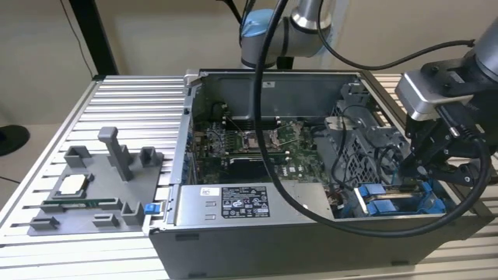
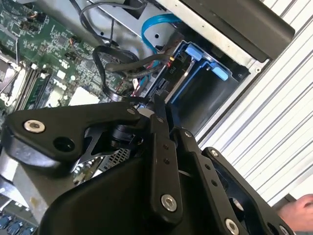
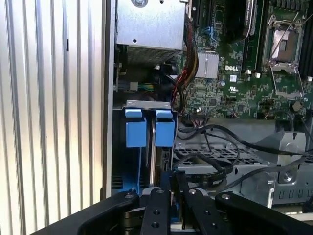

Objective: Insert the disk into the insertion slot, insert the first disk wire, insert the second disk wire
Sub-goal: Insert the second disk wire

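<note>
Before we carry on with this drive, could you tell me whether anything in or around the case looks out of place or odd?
A hand shows at the corner of the second wrist view, beside the case, close to the gripper working at the insertion slot. Otherwise nothing looks damaged or askew.

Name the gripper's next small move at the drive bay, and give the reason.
Probably a short push further down: the gripper sits over the insertion slot, its fingers closed together at the bay's blue tabs, beside loose black cables.

Print on the power-supply label [image 1: 246, 202] is too small to read.
</note>
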`<action>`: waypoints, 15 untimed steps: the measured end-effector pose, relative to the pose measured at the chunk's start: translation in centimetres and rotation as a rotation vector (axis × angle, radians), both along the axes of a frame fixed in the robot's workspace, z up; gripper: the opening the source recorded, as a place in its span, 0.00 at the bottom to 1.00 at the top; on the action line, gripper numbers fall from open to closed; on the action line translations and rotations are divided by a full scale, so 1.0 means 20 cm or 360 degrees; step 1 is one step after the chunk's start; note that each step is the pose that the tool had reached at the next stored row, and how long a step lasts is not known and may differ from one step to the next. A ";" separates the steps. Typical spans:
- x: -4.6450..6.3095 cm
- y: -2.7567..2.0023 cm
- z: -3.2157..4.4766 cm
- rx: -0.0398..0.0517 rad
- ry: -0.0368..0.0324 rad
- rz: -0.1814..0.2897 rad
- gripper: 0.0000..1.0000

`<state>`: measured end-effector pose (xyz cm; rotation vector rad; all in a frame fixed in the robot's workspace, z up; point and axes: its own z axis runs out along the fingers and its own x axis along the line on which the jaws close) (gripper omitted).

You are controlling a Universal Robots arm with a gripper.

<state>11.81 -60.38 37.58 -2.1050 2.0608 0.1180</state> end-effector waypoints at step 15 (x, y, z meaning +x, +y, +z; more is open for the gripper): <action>-0.01 0.005 -0.033 -0.0002 -0.0017 0.0000 0.00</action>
